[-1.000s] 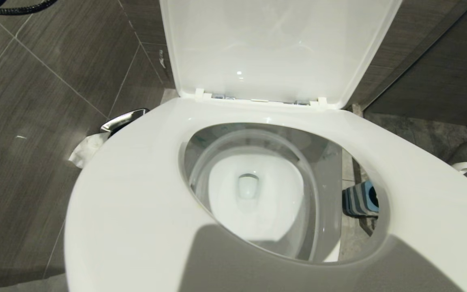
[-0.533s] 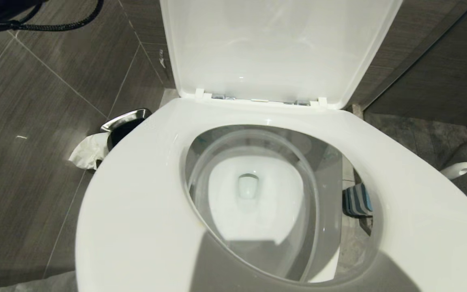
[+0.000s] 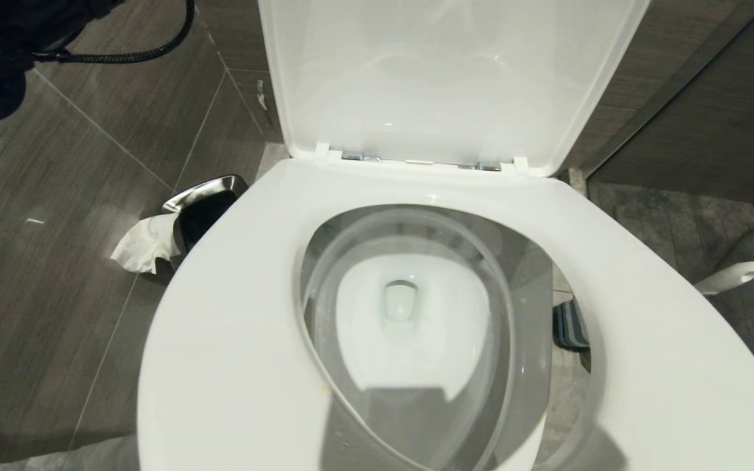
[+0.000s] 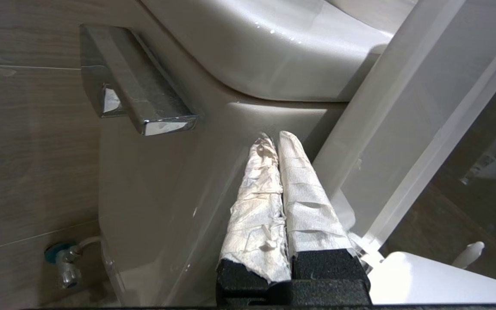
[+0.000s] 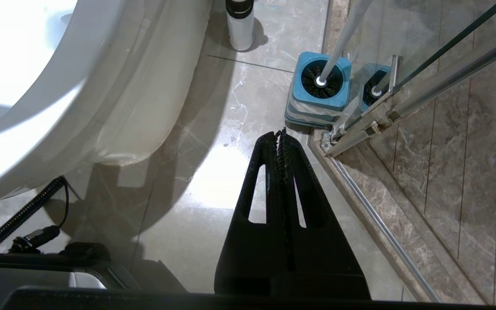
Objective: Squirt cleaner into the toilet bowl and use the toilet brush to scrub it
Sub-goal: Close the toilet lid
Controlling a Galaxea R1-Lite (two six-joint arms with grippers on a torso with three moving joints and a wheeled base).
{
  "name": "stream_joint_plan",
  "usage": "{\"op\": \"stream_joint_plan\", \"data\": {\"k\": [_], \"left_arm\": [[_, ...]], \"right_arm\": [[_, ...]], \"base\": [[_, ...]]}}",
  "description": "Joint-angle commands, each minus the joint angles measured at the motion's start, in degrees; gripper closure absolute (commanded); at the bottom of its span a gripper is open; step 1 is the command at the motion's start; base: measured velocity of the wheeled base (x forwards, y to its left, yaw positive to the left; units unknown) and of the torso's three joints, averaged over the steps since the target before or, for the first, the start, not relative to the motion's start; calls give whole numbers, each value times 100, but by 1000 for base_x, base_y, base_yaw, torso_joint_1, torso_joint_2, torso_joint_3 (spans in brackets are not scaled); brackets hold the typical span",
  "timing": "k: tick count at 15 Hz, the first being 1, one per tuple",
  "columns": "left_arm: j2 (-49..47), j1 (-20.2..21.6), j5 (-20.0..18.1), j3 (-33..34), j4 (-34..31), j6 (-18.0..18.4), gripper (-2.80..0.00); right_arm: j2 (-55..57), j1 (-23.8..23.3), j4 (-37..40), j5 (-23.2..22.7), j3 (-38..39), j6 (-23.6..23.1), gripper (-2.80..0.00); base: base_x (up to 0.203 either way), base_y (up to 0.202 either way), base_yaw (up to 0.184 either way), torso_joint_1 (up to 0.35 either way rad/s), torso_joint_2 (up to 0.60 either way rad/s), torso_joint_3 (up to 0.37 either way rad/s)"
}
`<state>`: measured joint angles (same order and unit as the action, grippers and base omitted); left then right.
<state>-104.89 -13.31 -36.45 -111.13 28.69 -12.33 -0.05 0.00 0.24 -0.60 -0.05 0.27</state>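
as the seat (image 3: 233,314) swings lower, more waste bin (image 3: 203,209) shows.

White toilet bowl (image 3: 410,314) dead centre, glossy, with clear water pooled at the bottom. Its white seat (image 3: 233,327) is tilted up partway, and the lid (image 3: 449,78) stands upright at the far side on chrome hinges. To the right on the floor, the toilet brush (image 5: 338,43) sits in its blue striped holder (image 5: 319,105), dark bristles down, slim white handle leaning up beside the glass.
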Motion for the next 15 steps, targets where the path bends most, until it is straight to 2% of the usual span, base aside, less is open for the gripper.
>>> {"op": "stream_joint_plan", "data": {"k": [1,8,15], "left_arm": [[-84,-22,-5,4,82,2,0],[-75,-135,-3,12,101,2,0],[-69,-467,-12,27,66,-29,0]], "right_arm": [[5,0,2,-2,-4,0,0],[5,0,2,-2,4,1,0],[5,0,2,-2,5,0,0]], "base": [[0,0,0,0,0,0],[0,0,0,0,0,0],[0,0,0,0,0,0]]}}
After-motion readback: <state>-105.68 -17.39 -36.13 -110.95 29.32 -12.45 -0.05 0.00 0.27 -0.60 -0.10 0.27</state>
